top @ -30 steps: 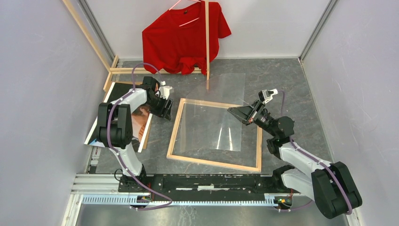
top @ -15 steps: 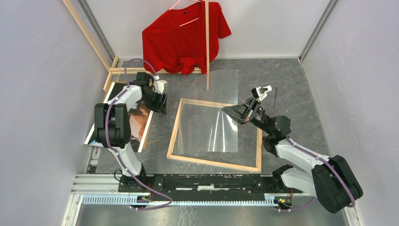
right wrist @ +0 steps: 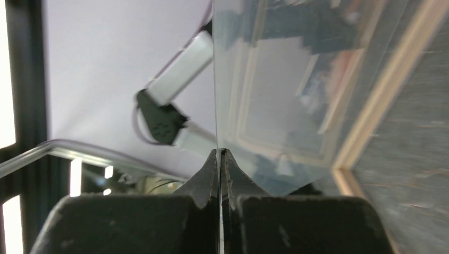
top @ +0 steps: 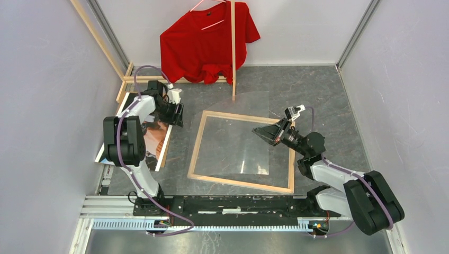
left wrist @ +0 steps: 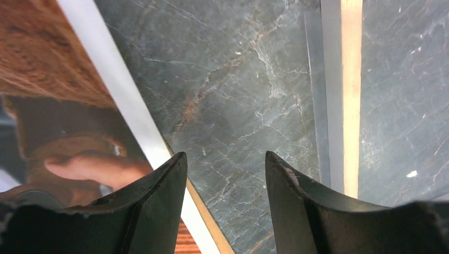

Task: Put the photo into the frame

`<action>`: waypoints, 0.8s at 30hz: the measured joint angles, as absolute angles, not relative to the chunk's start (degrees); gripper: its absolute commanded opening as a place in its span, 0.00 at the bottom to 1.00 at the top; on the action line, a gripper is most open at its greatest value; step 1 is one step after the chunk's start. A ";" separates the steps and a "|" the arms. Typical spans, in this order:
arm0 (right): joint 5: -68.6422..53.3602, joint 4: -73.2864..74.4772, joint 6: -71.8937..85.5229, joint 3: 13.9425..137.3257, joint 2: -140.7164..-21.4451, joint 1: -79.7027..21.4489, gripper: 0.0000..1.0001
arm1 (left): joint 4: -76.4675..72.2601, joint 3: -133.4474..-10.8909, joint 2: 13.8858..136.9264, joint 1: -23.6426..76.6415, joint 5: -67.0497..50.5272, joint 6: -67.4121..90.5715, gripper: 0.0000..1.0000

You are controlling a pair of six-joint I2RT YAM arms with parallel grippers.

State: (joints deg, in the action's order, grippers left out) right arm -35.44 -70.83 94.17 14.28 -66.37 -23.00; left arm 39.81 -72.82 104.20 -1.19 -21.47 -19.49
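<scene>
The frame is laid flat at the centre of the overhead view, pale wood face up, on the grey marbled tabletop. A clear sheet is held over its opening, and the sheet's top edge reaches past the frame's upper rail. The sheet's right edge is pinched between the pressed-together fingers of the right end effector; in the right wrist view the fingers are seen closed on the thin edge.

The photo is found at the left of the overhead view, picture side up, beside the frame and partly hidden by the left arm. It seems to rest on a brown cardboard sheet. The left end effector is held above the photo's upper right corner with its fingers spread, nothing between them. In the left wrist view the photo's white border is seen at the left and a frame rail at the right.
</scene>
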 measured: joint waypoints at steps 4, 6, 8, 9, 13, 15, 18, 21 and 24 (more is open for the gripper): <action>-37.80 -60.80 85.69 12.80 -66.15 -17.91 0.00 | 39.27 -70.57 104.20 0.58 -21.15 -19.49 0.63; -38.74 -55.90 81.56 11.84 -65.65 -15.29 0.00 | 39.09 -69.56 104.20 1.80 -21.06 -19.49 0.63; -39.20 -52.10 78.17 10.44 -65.12 -13.19 0.00 | 39.07 -68.88 104.20 2.94 -21.04 -19.49 0.63; -39.48 -50.52 76.75 9.91 -65.01 -12.36 0.00 | 39.05 -68.79 104.20 3.25 -21.04 -19.49 0.63; -40.75 -47.42 73.03 9.06 -65.39 -11.11 0.00 | 38.79 -68.77 104.20 3.81 -21.04 -19.51 0.63; -41.67 -46.96 71.77 8.95 -65.89 -10.68 0.00 | 38.79 -68.77 104.20 3.99 -21.02 -19.51 0.63; -43.03 -45.43 69.71 8.71 -66.06 -9.61 0.00 | 38.76 -68.77 104.20 4.36 -20.99 -19.51 0.64; -44.07 -42.24 66.32 8.64 -65.95 -7.92 0.00 | 38.74 -68.77 104.20 5.23 -20.99 -19.51 0.64; -44.51 -38.24 62.98 8.64 -65.49 -6.61 0.00 | 38.70 -68.77 104.20 6.17 -20.99 -19.49 0.64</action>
